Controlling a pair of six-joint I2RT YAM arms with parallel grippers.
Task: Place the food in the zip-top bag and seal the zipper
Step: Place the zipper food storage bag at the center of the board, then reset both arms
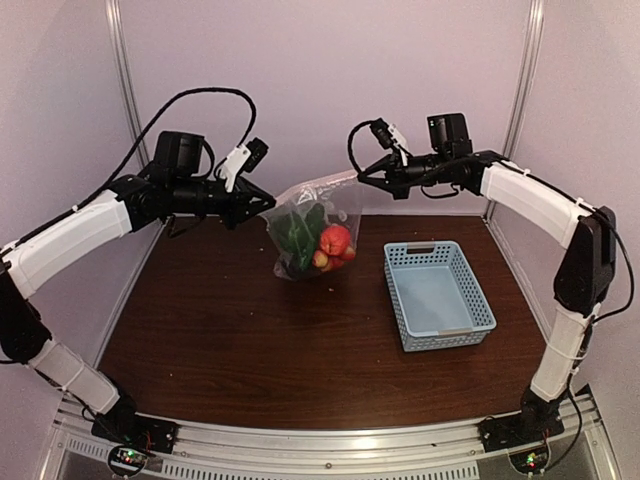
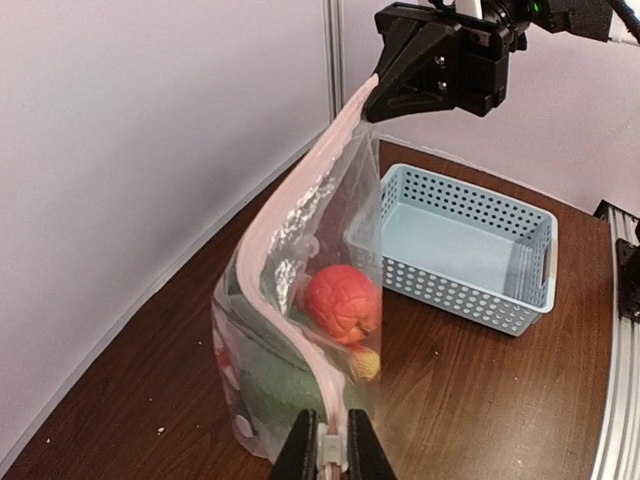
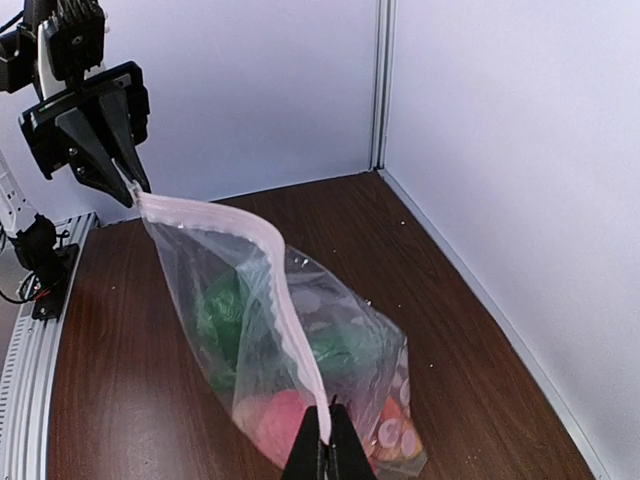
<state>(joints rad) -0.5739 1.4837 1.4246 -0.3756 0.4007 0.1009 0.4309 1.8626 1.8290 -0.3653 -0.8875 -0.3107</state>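
Note:
The zip-top bag (image 1: 308, 232) hangs between my two grippers, its bottom in the air above the table. The food is inside it: a red round piece (image 2: 342, 300), green pieces (image 2: 272, 385) and a small orange piece (image 2: 366, 366). My left gripper (image 1: 268, 200) is shut on the zipper's white slider tab (image 2: 333, 448) at the bag's left end. My right gripper (image 1: 360, 178) is shut on the zipper (image 3: 283, 295) at the other end. The pale pink strip runs slack between them. In the right wrist view green pieces (image 3: 222, 312) and a red piece (image 3: 278, 420) show through the plastic.
A light-blue mesh basket (image 1: 438, 293) stands empty right of the bag; it also shows in the left wrist view (image 2: 470, 245). White walls close in the back and both sides. The brown tabletop (image 1: 250, 350) lies bare in front of the bag.

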